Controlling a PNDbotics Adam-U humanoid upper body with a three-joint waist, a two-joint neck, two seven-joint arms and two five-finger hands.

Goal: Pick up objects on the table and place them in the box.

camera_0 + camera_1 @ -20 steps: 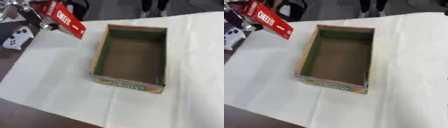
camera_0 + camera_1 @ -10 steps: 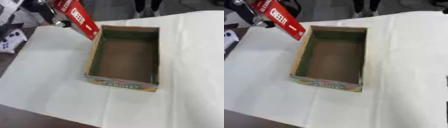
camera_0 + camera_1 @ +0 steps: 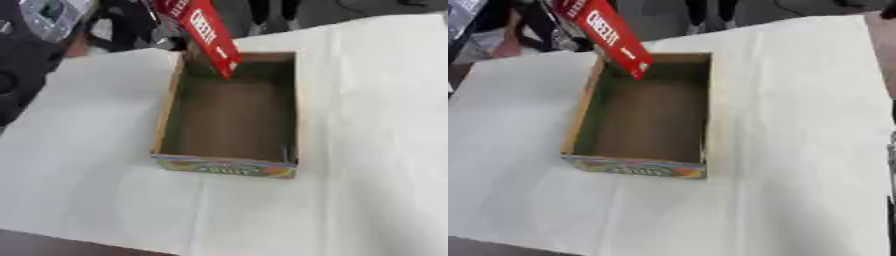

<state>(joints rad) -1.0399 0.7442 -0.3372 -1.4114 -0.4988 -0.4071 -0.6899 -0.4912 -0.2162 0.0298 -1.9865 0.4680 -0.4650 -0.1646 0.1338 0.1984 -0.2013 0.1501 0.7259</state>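
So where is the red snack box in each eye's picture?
Left eye view: the red snack box hangs tilted at the top, a bit left of the middle, its low corner over the far end of the cardboard box.
Right eye view: the red snack box sits further left, at the top.
Shared landmark: the cardboard box's colourful front wall.

A red carton [image 3: 610,37] with white lettering, a brown box [image 3: 229,115] with multicoloured front, a white tablecloth [image 3: 367,150].

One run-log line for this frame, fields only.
phase: carry | held: red Cheez-It box, tilted over far-left corner | target: cardboard box, empty | surface: white tablecloth
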